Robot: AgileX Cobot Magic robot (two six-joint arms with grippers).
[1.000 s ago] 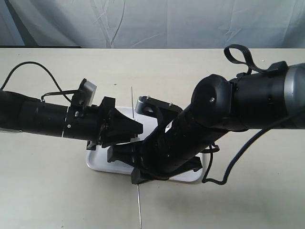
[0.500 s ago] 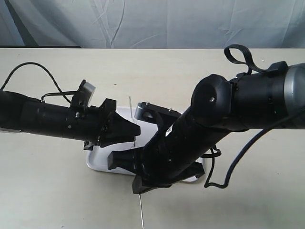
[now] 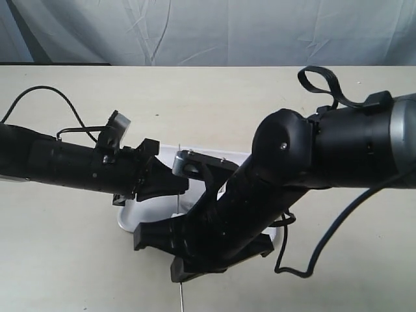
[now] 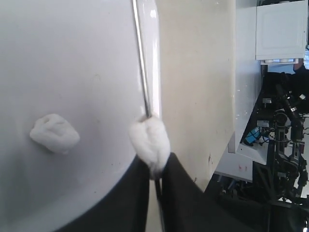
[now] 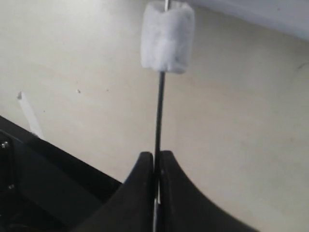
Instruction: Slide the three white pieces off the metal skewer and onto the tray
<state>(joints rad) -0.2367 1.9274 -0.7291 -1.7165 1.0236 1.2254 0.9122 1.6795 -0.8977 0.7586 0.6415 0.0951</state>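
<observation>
The tray (image 4: 72, 58) holds one loose white piece (image 4: 54, 133). A second white piece (image 4: 150, 142) sits on the metal skewer (image 4: 141, 58) at the tray's rim, its lower end pinched in my shut left gripper (image 4: 157, 166). My right gripper (image 5: 157, 154) is shut on the skewer (image 5: 159, 106), and a white piece (image 5: 167, 36) is threaded on the rod beyond its fingertips. In the exterior view the left gripper (image 3: 183, 185) and right gripper (image 3: 177, 263) meet over the tray (image 3: 130, 220). The arms hide the pieces there, and only parts of the skewer show.
The beige table (image 3: 78, 273) extends around the tray, with a pale cloth backdrop (image 3: 208, 32) behind its far edge. A black cable (image 3: 299, 260) loops from the right arm onto the table beside the tray.
My right arm has drawn toward the near edge, pulling the skewer with it. The skewer's far tip still shows above the left gripper. The left gripper has stayed over the tray.
</observation>
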